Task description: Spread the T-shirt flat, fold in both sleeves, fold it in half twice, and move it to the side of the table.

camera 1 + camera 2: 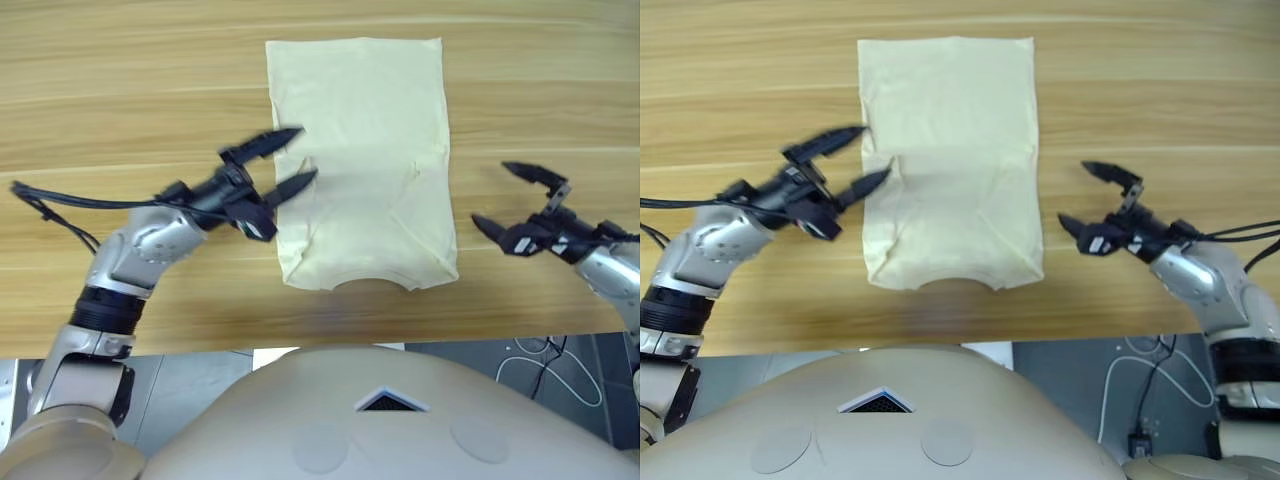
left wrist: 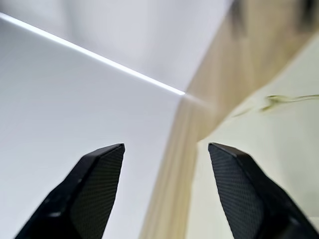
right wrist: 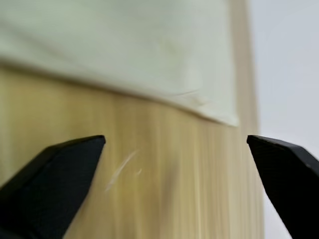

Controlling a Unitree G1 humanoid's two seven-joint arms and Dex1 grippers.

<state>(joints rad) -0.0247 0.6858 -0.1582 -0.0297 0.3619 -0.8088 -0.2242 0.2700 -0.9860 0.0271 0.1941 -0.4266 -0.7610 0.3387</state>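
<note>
Two pairs of jaws stand open on either side of the T-shirt (image 1: 360,160), neither one gripping anything. The shirt is pale yellow and lies on the wooden bench (image 1: 120,80) near the middle, with both sleeves already turned in, so that it makes a long rectangle. Its collar end is toward the robot, close to the bench's near edge, and its straight hem is toward the far side. The cloth is mostly flat, with a few soft creases across the nearer half and a slight pucker at the near left corner. The left jaws are at the shirt's left edge, about halfway along it, and their black fingertips (image 1: 290,133) reach just over the border of the cloth. They are clear above the fabric, and that arm is blurred. In the left wrist view the two dark fingers (image 2: 94,191) stand apart, with a strip of wood and the pale cloth beyond them. The right jaws are spread wide over bare wood to the right of the shirt, level with its nearer half and clear of its edge. The right wrist view shows the shirt's border (image 3: 149,55) lying past the gap between the fingers. A black cable (image 1: 60,200) trails from the left arm across the bench.
</note>
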